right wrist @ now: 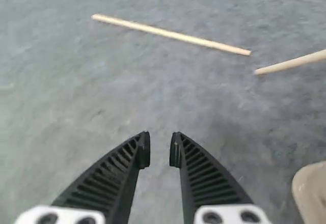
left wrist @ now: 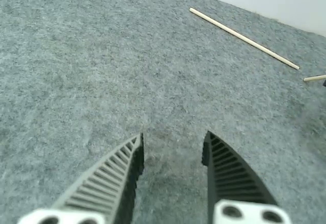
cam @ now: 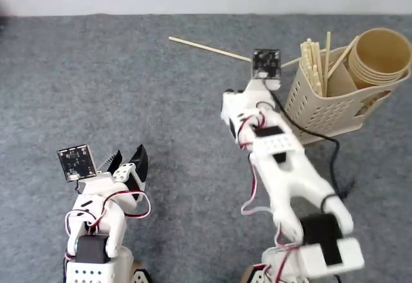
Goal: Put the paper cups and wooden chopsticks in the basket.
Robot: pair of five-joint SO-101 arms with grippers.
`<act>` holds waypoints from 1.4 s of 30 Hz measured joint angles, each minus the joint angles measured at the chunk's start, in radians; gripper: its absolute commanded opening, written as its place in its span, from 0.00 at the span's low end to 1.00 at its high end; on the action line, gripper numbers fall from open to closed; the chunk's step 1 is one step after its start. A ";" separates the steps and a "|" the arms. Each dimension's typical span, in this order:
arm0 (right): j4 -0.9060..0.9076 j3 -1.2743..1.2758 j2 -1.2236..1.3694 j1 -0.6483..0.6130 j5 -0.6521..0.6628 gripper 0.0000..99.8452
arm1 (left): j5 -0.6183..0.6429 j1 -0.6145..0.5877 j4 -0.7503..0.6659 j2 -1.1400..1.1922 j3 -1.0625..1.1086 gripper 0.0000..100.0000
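High view: the basket [cam: 322, 116] at upper right is holding paper cups [cam: 383, 54] and wooden chopsticks [cam: 313, 67]. A loose chopstick [cam: 206, 48] is lying at upper centre on the grey surface [cam: 161, 103]. The left end effector [cam: 127, 159], lower left, is hanging spread and empty.

Left wrist view: its jaws are gaping over the surface, with the loose chopstick well ahead.

Right wrist view: the right end effector [right wrist: 159, 150] is hovering narrowly parted and empty, short of a second chopstick [right wrist: 290, 62].

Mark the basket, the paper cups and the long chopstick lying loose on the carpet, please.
basket [cam: 322, 112], high view, on its slatted front wall.
paper cups [cam: 384, 51], high view, on the inside of the stack's top cup.
loose chopstick [cam: 209, 49], high view, about halfway along the stick.
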 measured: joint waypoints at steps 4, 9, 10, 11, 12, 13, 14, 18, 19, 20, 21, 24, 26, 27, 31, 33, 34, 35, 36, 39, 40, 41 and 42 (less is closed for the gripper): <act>-0.084 -0.063 0.127 0.038 -0.005 0.08 | 0.000 0.000 0.000 0.000 0.000 0.19; -0.204 -0.091 0.255 0.081 -0.005 0.08 | 0.000 0.000 0.000 0.000 0.000 0.19; -0.224 -0.100 0.278 0.092 -0.005 0.08 | 0.000 0.000 0.000 0.000 0.000 0.19; -0.244 -0.114 0.299 0.103 -0.005 0.08 | 0.000 0.000 0.000 0.000 0.000 0.19; -0.258 -0.130 0.322 0.114 -0.005 0.08 | 0.000 0.000 0.000 0.000 0.000 0.19; -0.269 -0.150 0.344 0.123 -0.005 0.08 | 0.000 0.000 0.000 0.000 0.000 0.19; -0.276 -0.170 0.368 0.130 0.002 0.08 | 0.000 0.000 0.000 0.000 0.000 0.19; -0.322 -0.244 0.459 0.149 0.051 0.08 | 0.000 0.000 0.000 0.000 0.000 0.19; -0.341 -0.259 0.477 0.152 0.061 0.08 | 0.000 0.000 0.000 0.000 0.000 0.19; -0.359 -0.275 0.497 0.153 0.072 0.08 | 0.000 0.000 0.000 0.000 0.000 0.19; -0.374 -0.288 0.516 0.155 0.083 0.08 | 0.000 0.000 0.000 0.000 0.000 0.19; -0.408 -0.325 0.563 0.164 0.100 0.07 | 0.000 0.000 0.000 0.000 0.000 0.19; -0.427 -0.342 0.585 0.164 0.101 0.05 | 0.000 0.000 0.000 0.000 0.000 0.19; -0.437 -0.344 0.592 0.164 0.104 0.02 | 0.000 0.000 0.000 0.000 0.000 0.19; -0.491 -0.344 0.595 0.166 0.104 0.01 | 0.000 0.000 0.000 0.000 0.000 0.19; -0.506 -0.344 0.595 0.161 0.104 0.01 | 0.000 0.000 0.000 0.000 0.000 0.19; -0.511 -0.344 0.595 0.153 0.104 0.01 | 0.000 0.000 0.000 0.000 0.000 0.19; -0.517 -0.344 0.595 0.144 0.104 0.01 | 0.000 0.000 0.000 0.000 0.000 0.19; -0.525 -0.344 0.595 0.132 0.104 0.01 | 0.000 0.000 0.000 0.000 0.000 0.19; -0.571 -0.336 0.595 0.089 0.132 0.01 | 0.000 0.000 0.000 0.000 0.000 0.19; -0.595 -0.319 0.595 0.072 0.157 0.01 | 0.000 0.000 0.000 0.000 0.000 0.19; -0.621 -0.296 0.594 0.052 0.181 0.01 | 0.000 0.000 0.000 0.000 0.000 0.19; -0.652 -0.267 0.594 0.031 0.212 0.01 | 0.000 0.000 0.000 0.000 0.000 0.19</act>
